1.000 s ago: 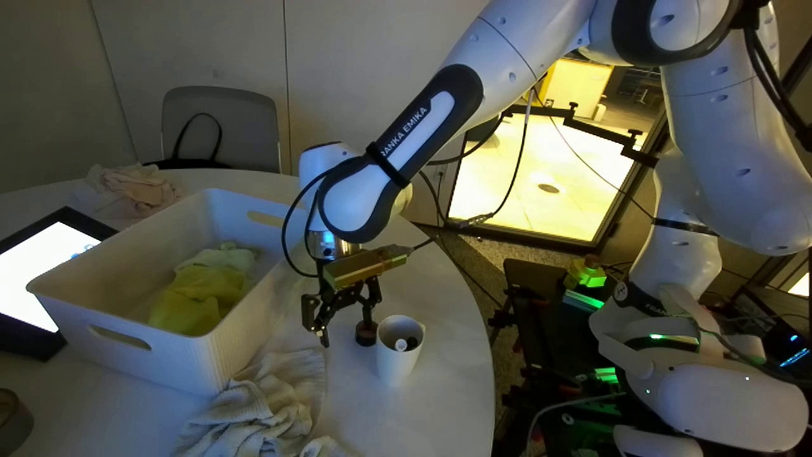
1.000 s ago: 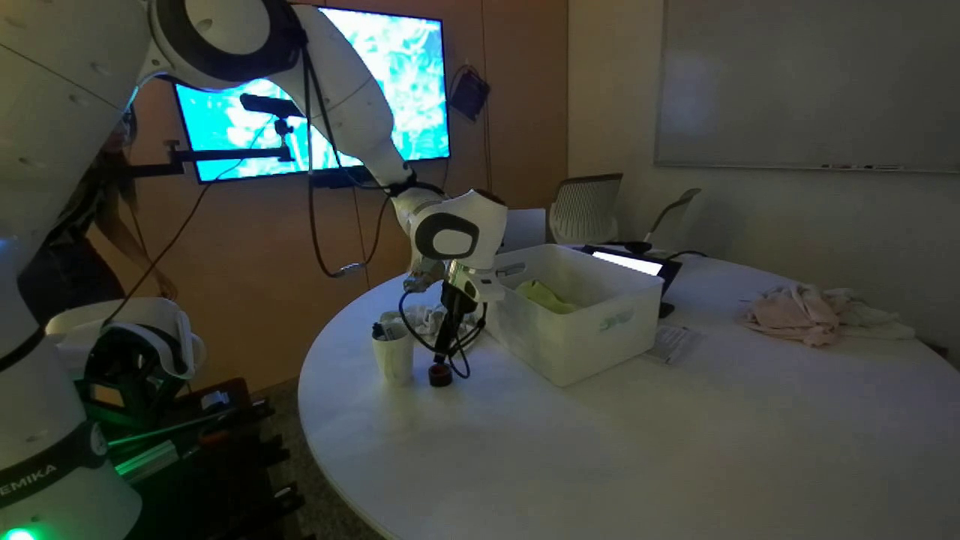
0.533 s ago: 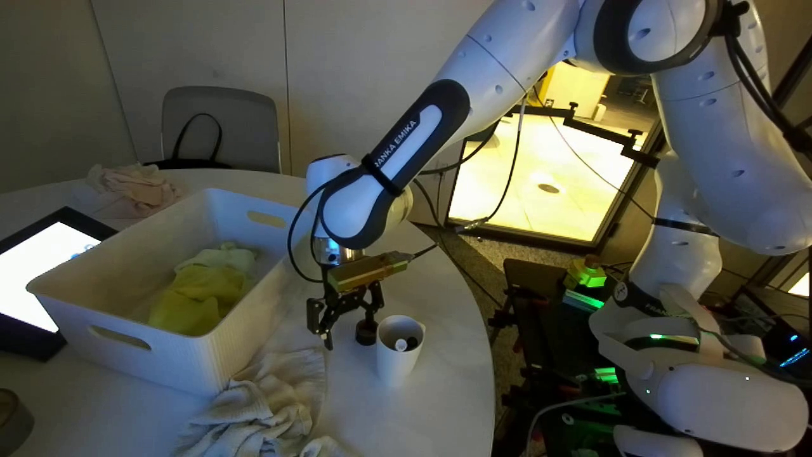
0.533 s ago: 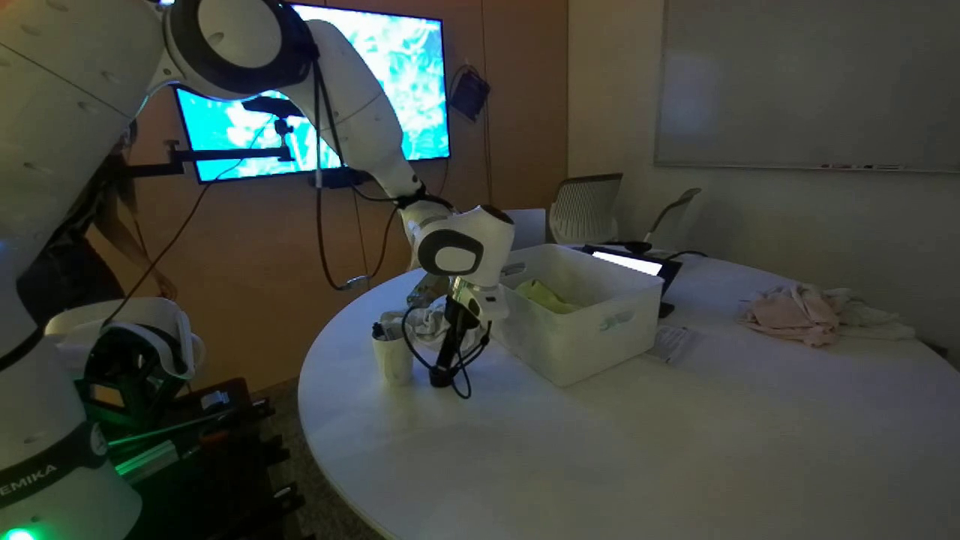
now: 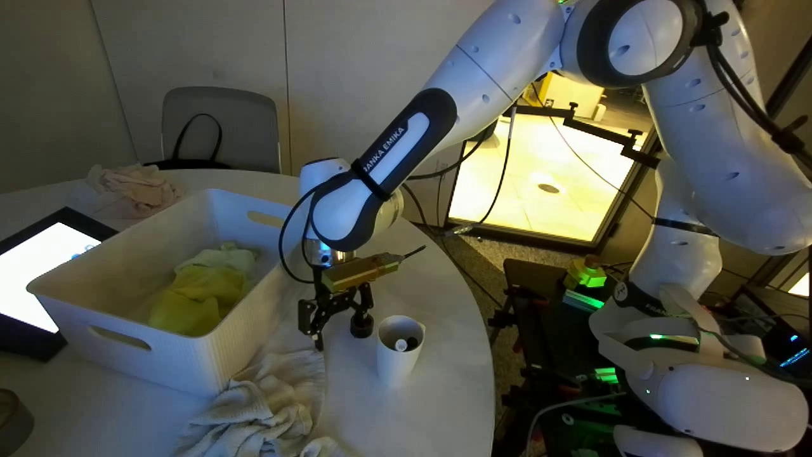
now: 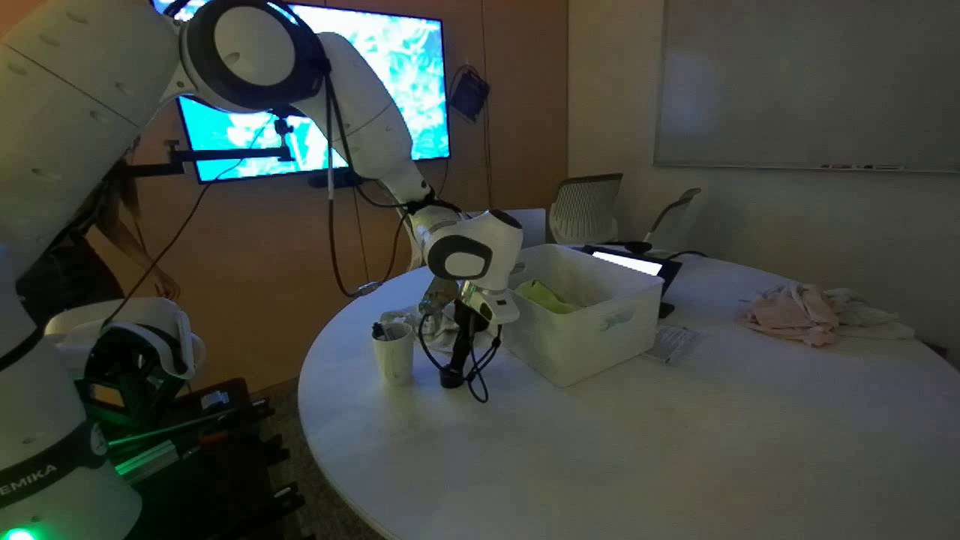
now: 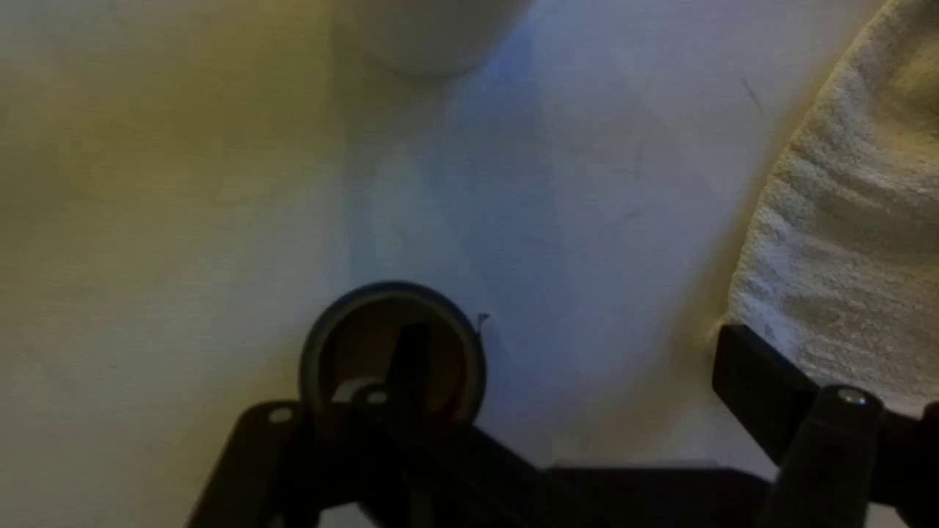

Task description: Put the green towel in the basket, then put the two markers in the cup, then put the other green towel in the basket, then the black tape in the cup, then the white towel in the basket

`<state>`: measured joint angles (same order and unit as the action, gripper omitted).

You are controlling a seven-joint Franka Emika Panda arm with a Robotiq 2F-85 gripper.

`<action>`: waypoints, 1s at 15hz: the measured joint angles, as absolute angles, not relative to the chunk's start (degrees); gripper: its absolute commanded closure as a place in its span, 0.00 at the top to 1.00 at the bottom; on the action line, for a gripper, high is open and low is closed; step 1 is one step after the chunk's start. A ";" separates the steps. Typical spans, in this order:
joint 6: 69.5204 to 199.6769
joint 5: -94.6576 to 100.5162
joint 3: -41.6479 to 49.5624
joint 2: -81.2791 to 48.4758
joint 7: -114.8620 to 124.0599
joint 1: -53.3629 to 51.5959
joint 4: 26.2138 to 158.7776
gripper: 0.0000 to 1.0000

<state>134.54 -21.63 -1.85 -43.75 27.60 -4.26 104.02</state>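
Observation:
My gripper [image 5: 340, 333] is open, low over the table. In the wrist view one finger reaches into the ring of the black tape [image 7: 396, 288], and the other stands by the edge of the white towel [image 7: 858, 220]. Nothing is clamped between the fingers. The tape [image 5: 361, 327] lies close to the cup [image 5: 396, 365], apart from it. Two marker ends [image 5: 401, 344], one white and one dark, show inside the cup. Both green towels, one yellower [image 5: 203, 295] and one paler [image 5: 225, 261], lie in the basket [image 5: 158, 358]. The white towel [image 5: 273, 406] is crumpled before the basket.
A tablet [image 5: 47, 273] with a bright screen stands beside the basket. A brown tape roll [image 5: 14, 422] sits at the picture's left edge. Pinkish cloths [image 6: 795, 315] lie beyond the basket. The table's rounded edge [image 5: 491, 355] runs close past the cup.
The gripper came down, then shifted away from the cup. The black tape has slid a little the same way with the finger. The jaws stayed open.

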 measured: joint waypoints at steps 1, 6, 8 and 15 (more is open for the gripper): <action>134.16 -21.63 -1.96 -44.31 27.13 -4.14 103.33 1.00; 132.98 -21.63 -2.50 -44.97 25.56 -3.54 102.06 1.00; 132.98 -21.63 -2.56 -44.98 25.20 -3.53 101.94 0.97; 132.09 -21.63 -3.18 -45.29 22.52 -3.53 100.73 0.39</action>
